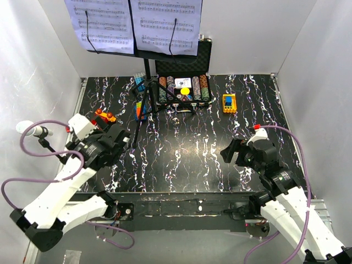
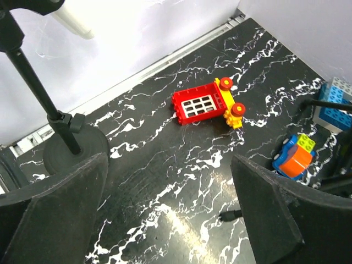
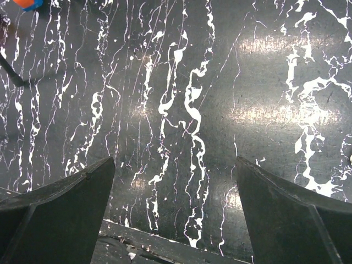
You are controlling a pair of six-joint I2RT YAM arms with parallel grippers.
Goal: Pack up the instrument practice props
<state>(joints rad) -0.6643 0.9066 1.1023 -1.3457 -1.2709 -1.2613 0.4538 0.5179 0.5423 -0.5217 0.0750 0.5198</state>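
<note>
The black tripod music stand (image 1: 147,82) stands at the back middle, its desk holding white sheet-music pages (image 1: 132,25). The white microphone (image 1: 26,128) on its black stand leans out at the far left; in the left wrist view its pole (image 2: 38,93) and round base (image 2: 71,148) sit left of the fingers. My left gripper (image 1: 118,140) is open and empty, near the stand's front leg tip (image 2: 228,216). My right gripper (image 1: 231,151) is open and empty over bare tabletop (image 3: 176,137) near the front edge.
An open black case of poker chips (image 1: 184,88) stands behind the music stand. Toy blocks lie about: a red and yellow one (image 2: 206,104), an orange and blue car (image 2: 294,157), blue blocks (image 2: 338,102), and a yellow block (image 1: 229,103). White walls enclose the table.
</note>
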